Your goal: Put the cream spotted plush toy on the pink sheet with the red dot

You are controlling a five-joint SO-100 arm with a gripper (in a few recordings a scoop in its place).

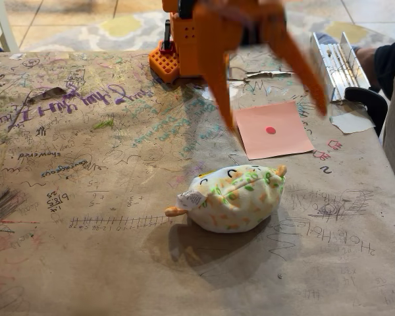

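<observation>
In the fixed view, the left part of the surface [66, 197] is brown paper thick with pen scribbles, purple lettering and sums. Further right, at the far edge, the orange base of the arm [166, 62] stands on the paper. From it the orange tool [276, 112] hangs in the air above the surface, motion-blurred, with its two fingers spread wide apart and nothing between them; one fingertip points down just left of the pink sheet, the other ends above its right edge. Below, nearer the camera, the cream spotted plush toy [232, 199] lies on its side on the bare paper, its white tag and a small orange foot toward the left, its closed-eye face turned up toward the far side. It sits just in front of the pink sheet with the red dot [283, 138], apart from it. To the right lie a white paper scrap [351, 122] and, behind it, a shiny metal rail [332, 62].
</observation>
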